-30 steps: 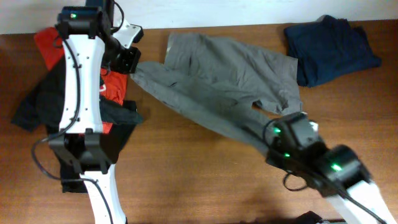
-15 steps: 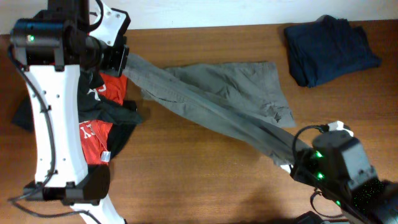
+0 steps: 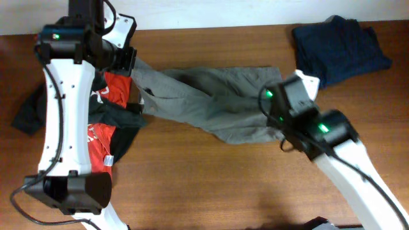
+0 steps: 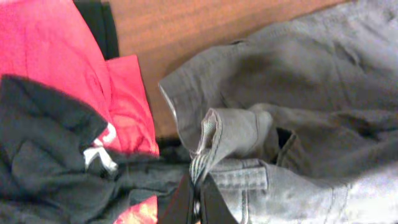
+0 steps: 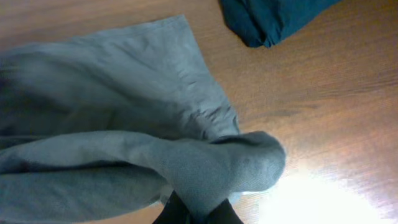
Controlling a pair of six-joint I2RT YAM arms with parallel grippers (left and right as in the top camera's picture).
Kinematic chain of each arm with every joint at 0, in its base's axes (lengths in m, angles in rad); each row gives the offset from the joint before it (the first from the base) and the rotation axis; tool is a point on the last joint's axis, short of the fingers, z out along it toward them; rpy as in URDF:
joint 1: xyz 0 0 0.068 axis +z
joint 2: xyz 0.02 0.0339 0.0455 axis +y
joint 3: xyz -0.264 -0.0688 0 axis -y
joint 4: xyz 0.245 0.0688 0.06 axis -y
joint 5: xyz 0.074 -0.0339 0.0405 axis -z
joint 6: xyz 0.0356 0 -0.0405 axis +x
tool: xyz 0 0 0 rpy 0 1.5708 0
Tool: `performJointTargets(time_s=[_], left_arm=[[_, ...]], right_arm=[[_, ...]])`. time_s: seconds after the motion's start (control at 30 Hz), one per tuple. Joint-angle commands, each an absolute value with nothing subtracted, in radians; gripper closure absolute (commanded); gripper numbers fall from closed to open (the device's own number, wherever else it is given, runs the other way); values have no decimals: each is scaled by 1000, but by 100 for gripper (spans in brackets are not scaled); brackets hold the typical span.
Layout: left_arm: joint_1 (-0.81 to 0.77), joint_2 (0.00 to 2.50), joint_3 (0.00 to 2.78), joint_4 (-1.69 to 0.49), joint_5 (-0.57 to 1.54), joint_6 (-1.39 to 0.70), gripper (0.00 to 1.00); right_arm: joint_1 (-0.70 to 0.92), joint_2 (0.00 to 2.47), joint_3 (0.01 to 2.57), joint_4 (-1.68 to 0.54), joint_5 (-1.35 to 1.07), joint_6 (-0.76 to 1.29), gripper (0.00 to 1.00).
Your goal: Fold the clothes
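Left gripper [image 4: 198, 193] and right gripper [image 5: 196, 210] clench wrinkled grey shorts [image 3: 211, 102]. Red and black shirts [image 3: 117, 84] heap at left; folded navy garment [image 3: 339, 48] lies far right.

The overhead view is bright, even and sharp except for the blurred right arm, with soft shadows in the folds of the grey shorts [image 3: 211, 102]. In the right wrist view, a white glare burns on the table [image 5: 311, 199] just right of the right gripper [image 5: 196, 214], which is dark and blurred. Right of the left gripper [image 4: 198, 202], the cloth looks pale and washed out.
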State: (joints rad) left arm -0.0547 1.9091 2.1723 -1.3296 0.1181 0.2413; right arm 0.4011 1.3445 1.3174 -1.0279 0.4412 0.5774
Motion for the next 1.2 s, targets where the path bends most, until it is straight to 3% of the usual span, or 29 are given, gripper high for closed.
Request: performJointTargets(time_s=[0.0, 0.2, 0.4, 0.63, 0.73, 0.8, 0.83, 0.87, 0.9, 0.93, 1.03, 1.17], left_arm=[[-46, 1902, 2056, -1161, 107, 231, 99], [-45, 1905, 1888, -822, 56, 119, 100], [-51, 1967, 1818, -581, 56, 117, 99], [-72, 2129, 1818, -526, 51, 115, 100], [-59, 2158, 1818, -555, -54, 32, 100], [-50, 2166, 1818, -558, -80, 29, 100], [-43, 2167, 1818, -558, -80, 29, 99], [-37, 2167, 1818, -558, -80, 24, 93], [-30, 2167, 1818, -558, -80, 9, 79], [-21, 2167, 1818, -558, -80, -15, 72], [12, 2159, 1835, -594, -75, -73, 64], [21, 2115, 1854, -654, -68, -75, 31]], right_arm=[[306, 1454, 1326, -953, 479, 503, 96], [133, 1625, 1326, -739, 297, 388, 96], [78, 1792, 1326, -591, 186, 347, 96], [78, 1932, 1326, -519, 164, 345, 96], [78, 1937, 1326, -481, 164, 313, 95], [78, 1937, 1326, -437, 164, 289, 86], [78, 1937, 1326, -419, 164, 284, 68], [78, 1937, 1326, -403, 160, 266, 53], [77, 1936, 1327, -395, 139, 234, 41], [76, 1934, 1332, -399, 124, 222, 34], [63, 1898, 1363, -488, 59, 214, 23], [32, 1798, 1392, -610, -15, 213, 19]])
